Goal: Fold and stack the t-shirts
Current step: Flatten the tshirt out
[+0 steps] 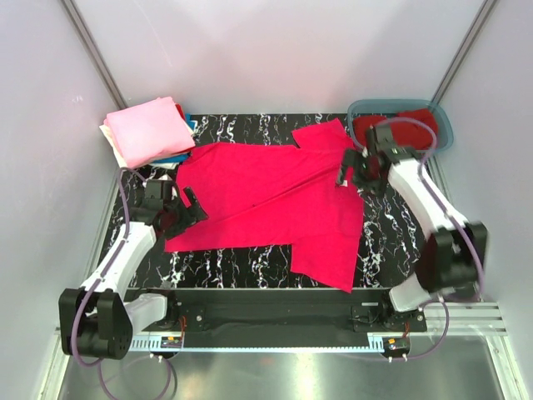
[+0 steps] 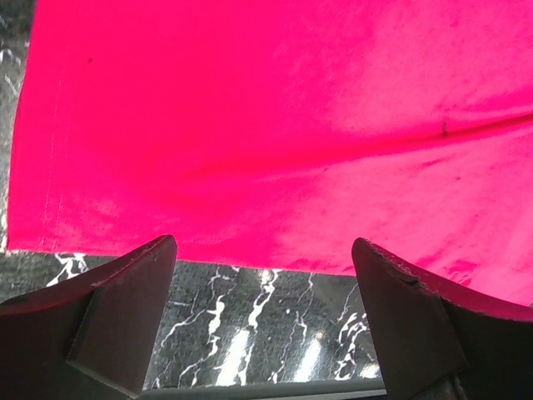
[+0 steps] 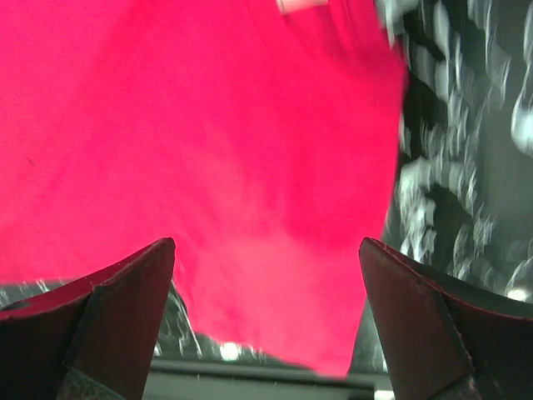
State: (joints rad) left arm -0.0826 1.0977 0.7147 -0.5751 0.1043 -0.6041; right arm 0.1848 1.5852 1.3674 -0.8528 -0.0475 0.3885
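In the middle of the black marbled table [image 1: 241, 262] lies the bright pinkish-red t-shirt [image 1: 266, 196], spread flat with its hem to the left and its sleeves to the right, one far and one near. Your left gripper [image 1: 190, 210] hovers at the hem's near left part, jaws wide apart and holding nothing; its wrist view shows the hem edge just beyond the fingers [image 2: 125, 283]. Your right gripper [image 1: 351, 173] sits over the shirt's right edge, also spread wide and empty, though its wrist view is blurred.

To fold well, I'd pinch only the cloth's edge at both ends, lift evenly, and keep the fabric taut so no crease drags under.

Counting:
- One shirt is spread out.
- The folded stack [image 1: 150, 129] at far left shows four colours: light pink on top, then cream, blue and red.
- One dark red shirt [image 1: 416, 121] lies in the one teal tub [image 1: 445, 125] at far right.
- There are two grippers.
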